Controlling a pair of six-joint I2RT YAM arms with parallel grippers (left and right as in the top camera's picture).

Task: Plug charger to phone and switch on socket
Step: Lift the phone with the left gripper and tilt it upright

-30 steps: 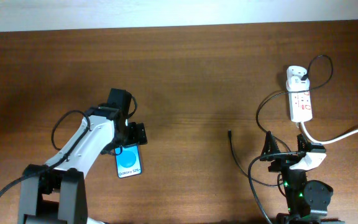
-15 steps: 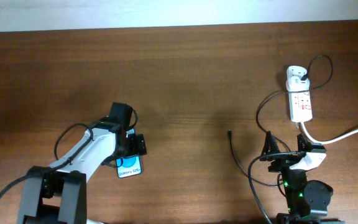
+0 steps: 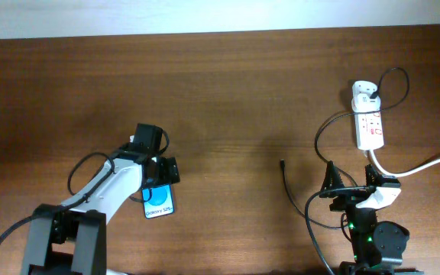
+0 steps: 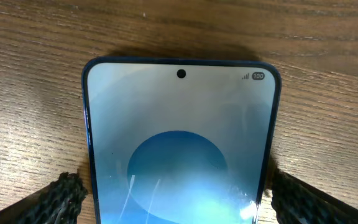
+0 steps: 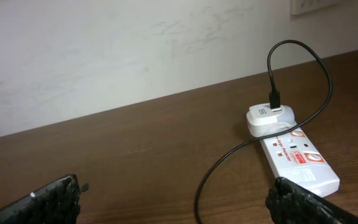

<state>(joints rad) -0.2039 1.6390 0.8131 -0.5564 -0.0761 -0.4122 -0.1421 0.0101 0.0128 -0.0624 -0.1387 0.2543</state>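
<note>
Left wrist view: the left gripper (image 4: 174, 194) is spread astride the phone (image 4: 179, 124), fingers at its edges. The right gripper (image 5: 176, 198) hangs spread above the bench (image 5: 135, 155).

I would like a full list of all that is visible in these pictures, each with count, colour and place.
phone: 1, blue screen, flat on table, left
charger: 1, black cable, free tip mid-table; white adapter on the socket's far end
socket: 1, white with red markings, right
thick cord: 1, white, from socket to right edge
table: 1, brown wood
wall: 1, whitish, behind table
left gripper: 1, black fingers flanking the phone, contact unclear
right gripper: 1, black fingers, open, empty, near the socket
</note>
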